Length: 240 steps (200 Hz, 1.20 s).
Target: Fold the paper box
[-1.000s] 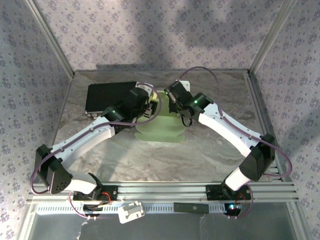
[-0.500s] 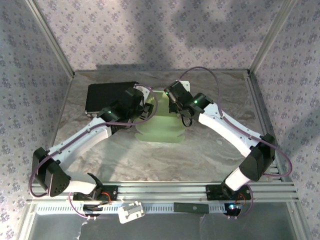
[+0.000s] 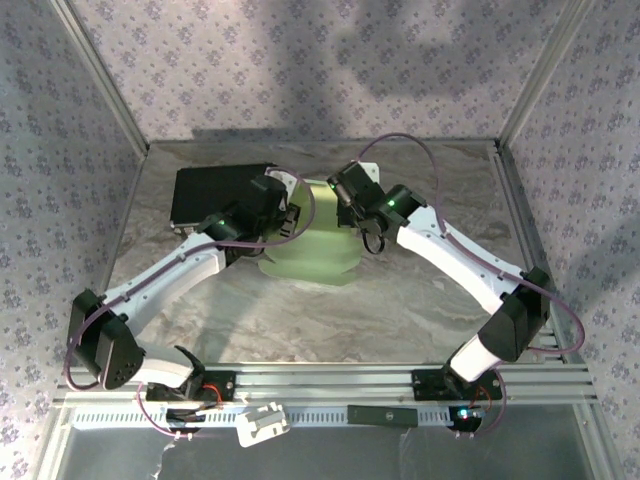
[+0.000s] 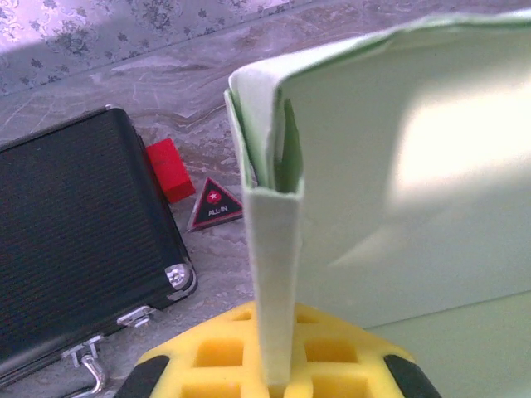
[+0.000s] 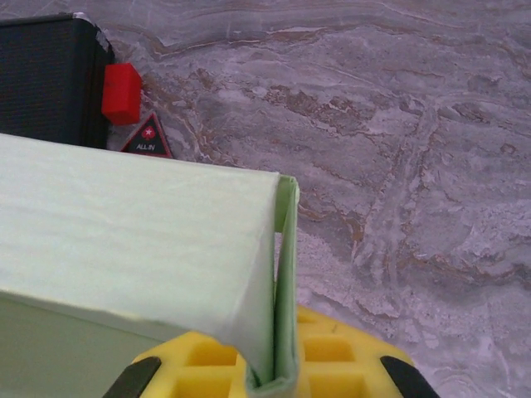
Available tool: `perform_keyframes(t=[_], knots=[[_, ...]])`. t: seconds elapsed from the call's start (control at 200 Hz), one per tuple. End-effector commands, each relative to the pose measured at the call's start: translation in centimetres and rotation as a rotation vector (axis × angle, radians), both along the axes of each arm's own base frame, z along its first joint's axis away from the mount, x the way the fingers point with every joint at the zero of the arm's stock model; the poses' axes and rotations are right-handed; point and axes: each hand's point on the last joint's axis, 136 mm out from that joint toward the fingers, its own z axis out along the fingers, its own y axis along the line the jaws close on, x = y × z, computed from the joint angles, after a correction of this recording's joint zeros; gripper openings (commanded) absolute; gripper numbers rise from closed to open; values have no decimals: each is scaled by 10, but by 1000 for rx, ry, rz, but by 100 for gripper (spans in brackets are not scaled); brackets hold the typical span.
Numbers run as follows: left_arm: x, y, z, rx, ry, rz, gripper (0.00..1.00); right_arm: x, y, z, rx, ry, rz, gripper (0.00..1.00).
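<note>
Altogether we count: one paper box, one black case, one red block, one triangular "ALL IN" sticker and two grippers.
Place of the paper box: we find it mid-table, between the two wrists and just right of the black case.
Hold of the left gripper: it is clamped on a folded edge of the box, and that strip rises upright from between the yellow pads.
Hold of the right gripper: its fingers are pressed together on a thin doubled edge at the box's other side.
Top view gives us: both arms reach inward and meet at the box, and the case lies at the far left of the table.
Wrist views give us: the red block sits just beside the case with the sticker close by it. The left wrist also shows the case's metal corner and latch.
Containers: the black case is closed, so we cannot see its contents. The box's pale green panels are partly folded, and we cannot tell whether anything is inside.
</note>
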Motion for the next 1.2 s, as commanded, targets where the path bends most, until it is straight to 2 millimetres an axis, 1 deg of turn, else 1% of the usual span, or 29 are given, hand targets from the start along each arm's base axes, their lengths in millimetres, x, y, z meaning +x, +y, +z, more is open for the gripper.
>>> perform_keyframes(t=[0.0,0.015,0.045,0.075,0.135,0.255,0.305,0.39,0.485,0.51,0.55,0.66,0.785,0.884,0.944,1.039,1.114,1.194], knots=[[5,4,-5,46,4,15,0,0,-6,9,-8,-4,-53,0],[5,4,-7,48,7,14,2,0,-6,9,-8,-3,-55,0],[4,3,-9,52,14,9,9,0,-6,7,-8,1,-58,0],[4,2,-11,52,20,4,12,0,-6,6,-6,3,-61,0],[3,0,-17,53,37,-6,13,0,-5,2,-8,12,-62,0],[0,-4,-32,52,78,-22,19,1,-3,-4,-15,26,-60,0],[1,-5,-40,59,94,-22,20,1,-2,-7,-21,32,-58,0],[1,-6,-48,58,104,-18,15,2,0,-12,-27,38,-53,0],[2,-6,-53,58,105,-15,14,2,1,-14,-28,42,-51,0],[2,-5,-53,61,103,-10,10,2,1,-15,-29,42,-52,0],[3,-4,-53,67,97,-4,0,2,2,-15,-28,42,-51,0],[3,1,-52,94,75,19,0,3,2,-14,-30,41,-50,0],[3,8,-55,182,47,73,0,3,2,-12,-27,37,-52,0],[2,12,-52,226,6,127,0,4,3,-12,-26,39,-52,0],[-1,11,-52,213,0,129,0,3,6,-13,-22,43,-46,0],[-8,-2,-51,113,15,68,0,3,7,-12,-9,42,-41,0],[-15,-14,-46,33,34,-1,22,2,7,-12,-12,41,-37,0],[-24,-25,-33,-51,36,-82,37,2,7,-12,-14,41,-34,0]])
